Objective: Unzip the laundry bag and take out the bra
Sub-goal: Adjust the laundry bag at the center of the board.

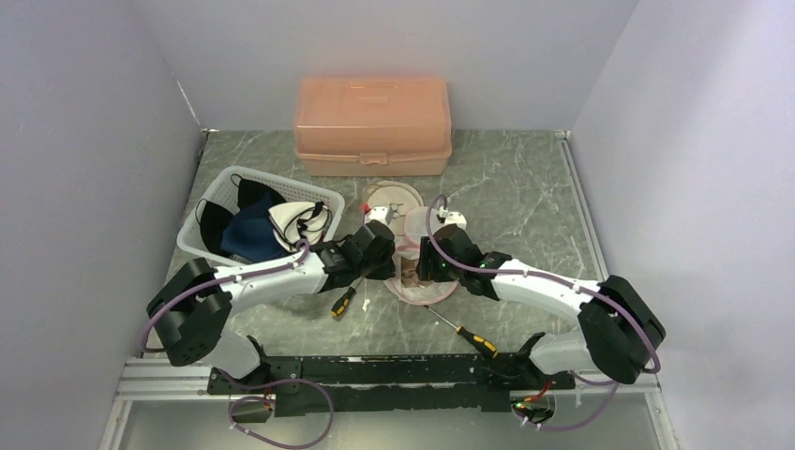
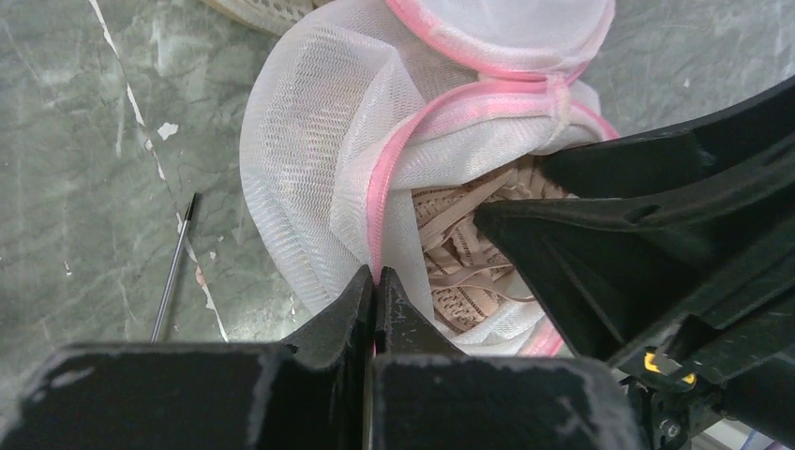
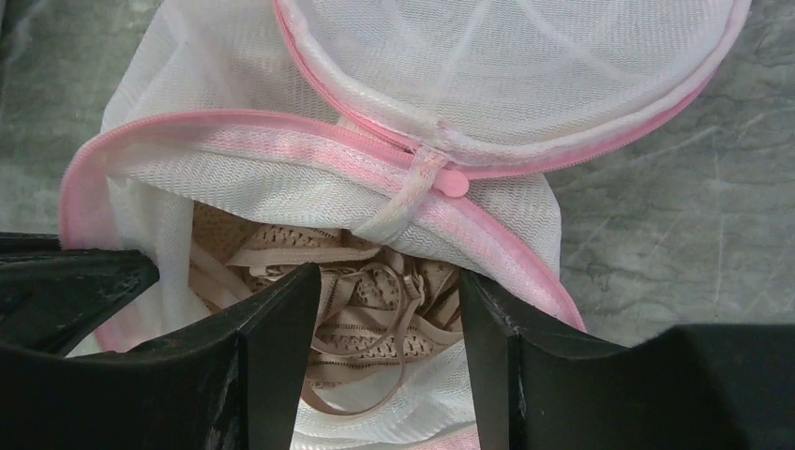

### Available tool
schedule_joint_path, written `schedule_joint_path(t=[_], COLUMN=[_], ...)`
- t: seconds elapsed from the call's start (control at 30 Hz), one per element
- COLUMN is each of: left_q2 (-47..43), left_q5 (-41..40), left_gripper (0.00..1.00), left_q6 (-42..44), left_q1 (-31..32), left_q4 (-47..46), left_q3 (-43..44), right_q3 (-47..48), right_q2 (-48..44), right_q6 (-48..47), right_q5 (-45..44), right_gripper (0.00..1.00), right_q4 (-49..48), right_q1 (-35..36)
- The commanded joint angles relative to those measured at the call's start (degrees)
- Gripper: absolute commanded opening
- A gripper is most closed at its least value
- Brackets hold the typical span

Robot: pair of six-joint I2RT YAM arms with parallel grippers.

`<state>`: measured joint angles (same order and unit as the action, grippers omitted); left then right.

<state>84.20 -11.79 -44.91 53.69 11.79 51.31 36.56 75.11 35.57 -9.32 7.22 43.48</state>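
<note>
At the bottom of the top view, just past the arm bases, a screwdriver lies on the marbled table right of centre. A second screwdriver lies left of centre, under the left arm. Just above them, in the middle of the frame, both arms meet over the laundry bag, a white mesh pouch with pink trim.

The left gripper is closed tight. Its tips pinch the pink edge of the bag's opening at the lower centre of the left wrist view, and the mesh spreads from there toward the top of the frame. The bra, beige and strappy, lies bunched inside the open mouth just right of those tips, partly hidden by the other arm's black fingers.

In the right wrist view the right gripper stands partway open at the bag's mouth, one finger on each side of the bunched bra at lower centre. Straps fill the gap between the fingers and nothing is clamped; I cannot tell whether the pads touch the fabric. The pink zipper pull sits just above the bra, mid-frame, where the unzipped rim meets the round flap filling the upper half.

Farther back in the top view, a white basket of dark and light clothes stands left of centre. A peach lidded box sits against the back wall at top centre.
</note>
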Motion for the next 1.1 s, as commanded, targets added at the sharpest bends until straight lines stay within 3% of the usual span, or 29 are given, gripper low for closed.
schedule_joint_path(t=[0.0, 0.43, 0.73, 1.07], left_q2=[1.12, 2.69, 3.39, 4.09], left_q5=[1.34, 6.02, 5.47, 5.38], left_gripper=[0.03, 0.03, 0.03, 0.03], left_q6=[-1.38, -2.41, -3.16, -3.68], left_q1=[0.33, 0.63, 1.3, 2.04], left_q4=[-0.2, -4.14, -4.36, -4.27], left_q3=[0.56, -2.62, -2.63, -3.15], right_q3=[0.04, -8.09, -11.1, -17.38], right_q2=[-2.22, -17.0, -13.22, -9.1], right_q6=[1.06, 4.25, 6.17, 12.95], right_q5=[-3.27, 7.11, 11.2, 5.44], right_gripper=[0.61, 0.61, 0.59, 0.61], right_q4=[-0.16, -5.25, -9.09, -13.02], right_q1=[0.05, 1.71, 3.88, 3.53])
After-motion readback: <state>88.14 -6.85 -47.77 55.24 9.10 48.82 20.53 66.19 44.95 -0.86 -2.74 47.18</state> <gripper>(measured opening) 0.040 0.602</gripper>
